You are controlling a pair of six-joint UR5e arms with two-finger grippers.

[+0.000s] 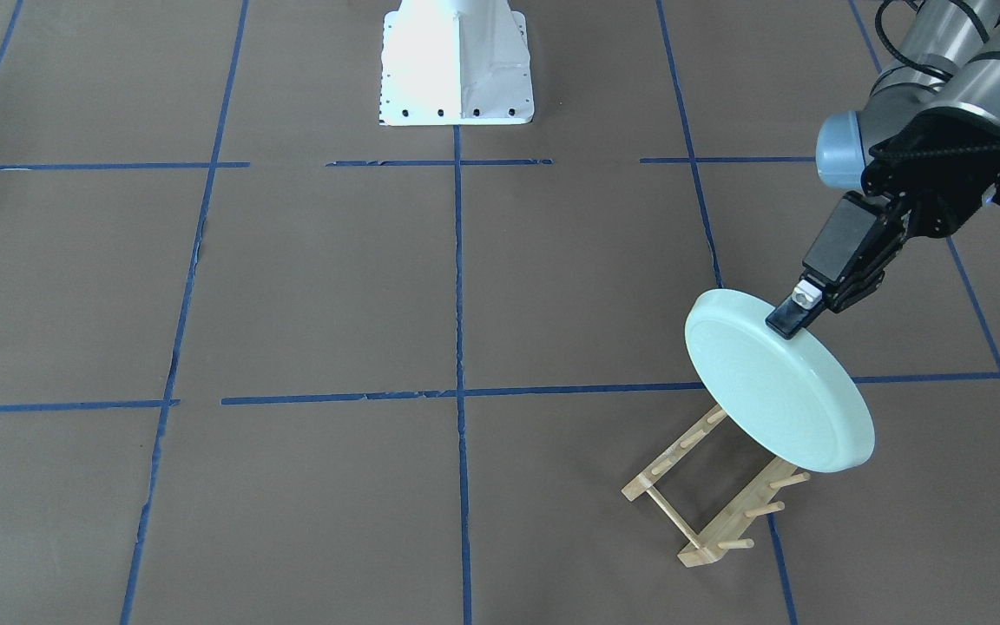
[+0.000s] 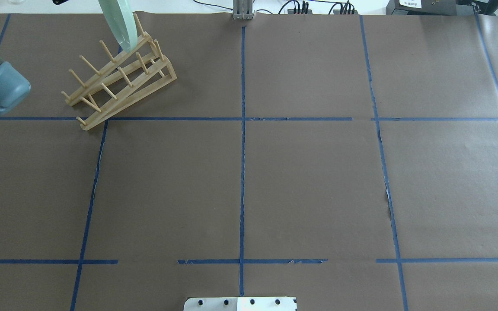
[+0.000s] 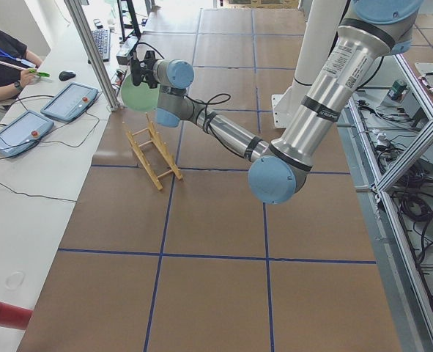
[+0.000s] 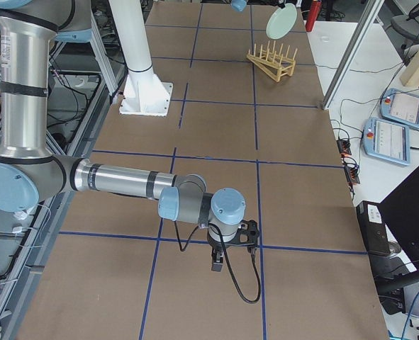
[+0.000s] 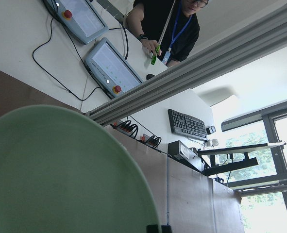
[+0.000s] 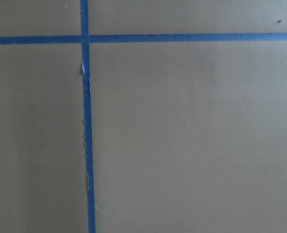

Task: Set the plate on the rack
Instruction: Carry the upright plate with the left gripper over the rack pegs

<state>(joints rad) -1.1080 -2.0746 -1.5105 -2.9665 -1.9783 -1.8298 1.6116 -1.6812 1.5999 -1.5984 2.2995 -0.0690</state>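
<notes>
The pale mint-green plate (image 1: 778,391) hangs on edge, tilted, over the far end of the light wooden rack (image 1: 708,495). My left gripper (image 1: 799,312) is shut on the plate's upper rim. From overhead, the plate's (image 2: 121,21) lower edge sits among the end pegs of the rack (image 2: 119,77); I cannot tell whether it touches. The plate (image 5: 60,174) fills the lower left of the left wrist view. My right gripper (image 4: 216,265) points down near the table, far from the rack (image 4: 271,60); I cannot tell whether it is open or shut.
The white robot base (image 1: 457,69) stands at the table's middle edge. Blue tape lines cross the brown table. An operator (image 3: 4,66), control tablets (image 3: 69,99) and an aluminium post (image 3: 91,51) are on a side desk just past the rack.
</notes>
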